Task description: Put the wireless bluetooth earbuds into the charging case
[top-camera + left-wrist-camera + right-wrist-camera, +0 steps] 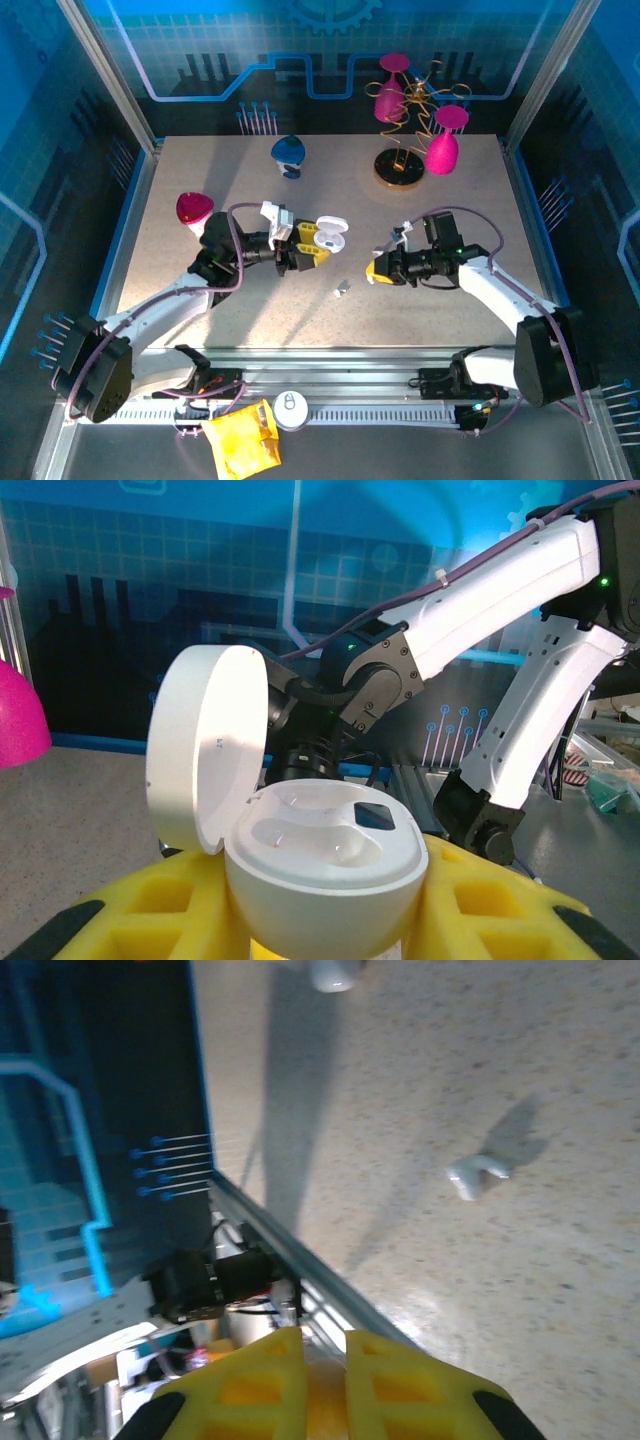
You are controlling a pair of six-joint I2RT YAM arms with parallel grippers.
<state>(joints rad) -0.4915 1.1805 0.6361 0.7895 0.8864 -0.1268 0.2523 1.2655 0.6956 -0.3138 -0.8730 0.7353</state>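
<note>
Item: earbud (478,1175), one loose piece of glossy white hard plastic, a bulb with a short stem. It is judged very light, stiff and slippery, apt to skid or flick away if pinched off-centre. It is best taken across the bulb, leaving the stem free to lead into its seat. Location: flat on the tabletop (520,1050), ahead of and below the right claw (325,1360), apart from it. Right claw: yellow fingers almost together with a slit between them; whether anything tiny sits in the slit cannot be told. Companion item: charging case (325,880), a smooth rounded shell, rigid, light and likewise slippery. It is clamped by its base in the left claw (312,246), with the lid (205,745) swung up and the wells (320,830) facing up, apparently vacant. View notes: the left wrist camera gives the wells and hinge close up. The top camera gives the layout, with the earbud (342,288) between the two claws, a little toward the bases. The right wrist camera gives the way the stem points.
</note>
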